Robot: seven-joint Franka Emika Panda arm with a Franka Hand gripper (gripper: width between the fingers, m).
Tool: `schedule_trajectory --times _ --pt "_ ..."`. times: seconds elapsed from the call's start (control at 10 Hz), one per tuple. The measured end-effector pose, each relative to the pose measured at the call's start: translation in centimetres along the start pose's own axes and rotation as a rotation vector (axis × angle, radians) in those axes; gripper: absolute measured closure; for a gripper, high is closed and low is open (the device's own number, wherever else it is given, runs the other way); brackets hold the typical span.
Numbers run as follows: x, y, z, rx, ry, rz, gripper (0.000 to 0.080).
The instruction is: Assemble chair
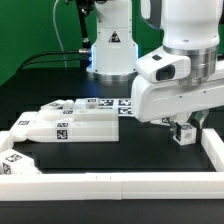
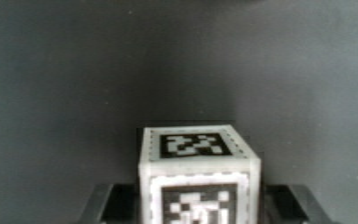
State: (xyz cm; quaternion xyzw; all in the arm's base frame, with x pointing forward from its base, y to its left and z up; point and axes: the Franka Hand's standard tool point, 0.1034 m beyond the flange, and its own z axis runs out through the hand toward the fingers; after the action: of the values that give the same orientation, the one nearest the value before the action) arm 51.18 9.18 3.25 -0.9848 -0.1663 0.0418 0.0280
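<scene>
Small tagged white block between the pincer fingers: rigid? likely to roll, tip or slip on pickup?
The block looks like hard plastic, so probably rigid and light. Its flat square faces should stop rolling. Smooth sides might slip slightly in the pincer, so a centred grip seems wise.

ARM: you see a white arm (image 1: 185, 30) of rounded glossy shells with grey seams | BASE: your white base (image 1: 112, 52) carries a dark triangular sticker (image 1: 113, 40) above a blue-lit ring (image 1: 110, 68) | GRIPPER: your gripper (image 1: 186, 133) has a boxy white body and dark fingers (image 2: 108, 205) | CABLES: black cables (image 1: 70, 25) hang beside your base
</scene>
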Motion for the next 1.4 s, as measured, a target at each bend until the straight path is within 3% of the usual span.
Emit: schedule_trajectory --times 0.2,0.4,0.8,0.9,1.1,1.2,1.4 --pt "-3.2 2.8 -3.2 0.003 -0.021 -0.054 0.052" --pt "-7.0 4.3 -4.3 0.003 -0.021 -0.056 0.052" --pt "-7.0 4.1 -4.0 -0.006 0.007 -0.05 0.0518" --pt "-8.6 4.2 -3.4 -0.013 0.025 -0.021 0.0518" --pt "-14.0 4.6 -2.4 -0.011 0.003 0.027 0.0518" --pt "-14.8 4.4 -1.8 -0.01 -0.002 0.04 0.0518" --pt "-14.4 4.4 -1.9 -0.011 0.001 0.038 0.0518"
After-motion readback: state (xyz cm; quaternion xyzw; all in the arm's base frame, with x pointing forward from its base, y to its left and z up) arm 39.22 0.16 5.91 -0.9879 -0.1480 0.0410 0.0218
